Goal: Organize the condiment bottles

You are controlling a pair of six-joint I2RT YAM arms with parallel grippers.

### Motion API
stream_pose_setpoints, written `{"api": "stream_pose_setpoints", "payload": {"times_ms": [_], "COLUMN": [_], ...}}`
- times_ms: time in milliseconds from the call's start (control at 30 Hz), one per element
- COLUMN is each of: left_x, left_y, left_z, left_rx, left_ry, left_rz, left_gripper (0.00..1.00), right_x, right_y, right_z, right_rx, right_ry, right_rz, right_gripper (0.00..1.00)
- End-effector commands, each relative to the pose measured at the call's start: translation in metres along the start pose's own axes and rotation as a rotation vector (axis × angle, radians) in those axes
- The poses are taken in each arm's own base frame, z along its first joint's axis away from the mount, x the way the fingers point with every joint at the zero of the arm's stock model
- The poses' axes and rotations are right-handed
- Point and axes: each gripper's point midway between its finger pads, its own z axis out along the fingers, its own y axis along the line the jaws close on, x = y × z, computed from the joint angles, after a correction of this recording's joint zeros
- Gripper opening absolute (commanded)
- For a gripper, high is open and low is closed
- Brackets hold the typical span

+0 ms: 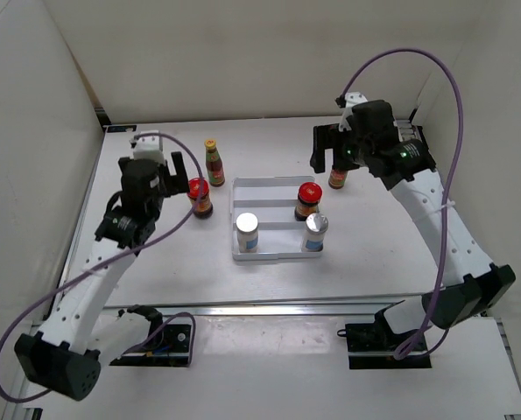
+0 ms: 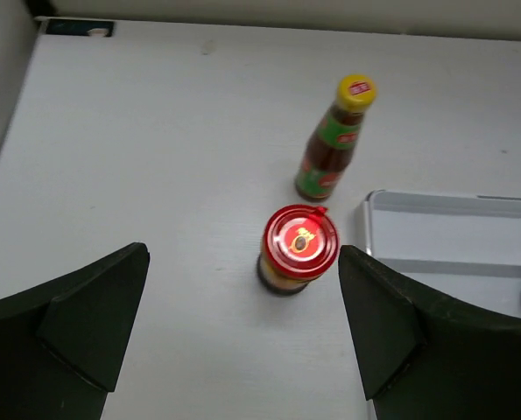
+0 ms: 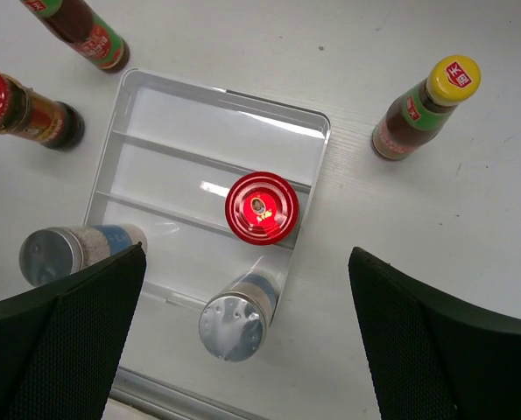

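A white ridged tray [image 1: 262,187] holds a red-lidded jar [image 1: 308,199] and two silver-capped shakers [image 1: 247,232] [image 1: 316,232]. Left of the tray stand a second red-lidded jar [image 1: 200,197] and a slim dark bottle with a yellow cap [image 1: 212,161]. Another dark bottle [image 1: 338,177] stands right of the tray, partly hidden under my right gripper [image 1: 328,147]. That gripper [image 3: 247,254] is open, high above the jar [image 3: 262,207] and a shaker [image 3: 234,319], holding nothing. My left gripper [image 2: 242,254] is open high above the table, apart from the outer jar [image 2: 299,248].
White walls close in the table at the back and both sides. In the right wrist view the yellow-capped bottle [image 3: 422,109] stands just outside the tray's right rim [image 3: 323,131]. In the left wrist view the tray corner [image 2: 374,206] lies close to the right finger.
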Motion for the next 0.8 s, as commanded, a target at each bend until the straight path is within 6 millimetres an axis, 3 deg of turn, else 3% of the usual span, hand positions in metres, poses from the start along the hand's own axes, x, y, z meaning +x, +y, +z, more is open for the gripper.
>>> {"api": "stream_pose_setpoints", "payload": {"times_ms": [0,33,100,133,167,267,500,767], "left_x": [0.013,0.023,0.021,0.033,0.03,0.053,0.068,0.094], "left_y": [-0.05,-0.043,-0.05,-0.052,-0.053,-0.059,-0.072,-0.073], "left_z": [0.019,0.036,0.047,0.063,0.068,0.086,0.098,0.107], "left_rx": [0.323,0.305,0.357,0.356,0.354,0.357,0.351,0.342], "left_ry": [0.131,0.182,0.207,0.256,0.269,0.35,0.391,0.453], "left_rz": [0.034,0.014,-0.002,-0.003,-0.002,-0.007,-0.003,0.029], "left_gripper": [1.0,1.0,1.0,1.0,1.0,1.0,1.0,1.0], "right_x": [0.01,0.016,0.02,0.022,0.023,0.032,0.038,0.046], "right_y": [-0.002,-0.003,-0.004,-0.002,-0.002,-0.001,-0.009,-0.011], "right_z": [-0.002,-0.003,-0.004,-0.006,-0.004,-0.003,-0.004,-0.003], "right_rx": [-0.008,-0.007,-0.006,-0.015,-0.015,-0.04,-0.052,-0.073], "right_ry": [0.012,0.021,0.027,0.027,0.025,0.047,0.054,0.074], "right_rz": [0.002,0.002,0.002,0.002,0.002,0.009,0.035,0.041], "right_gripper": [1.0,1.0,1.0,1.0,1.0,1.0,1.0,1.0]}}
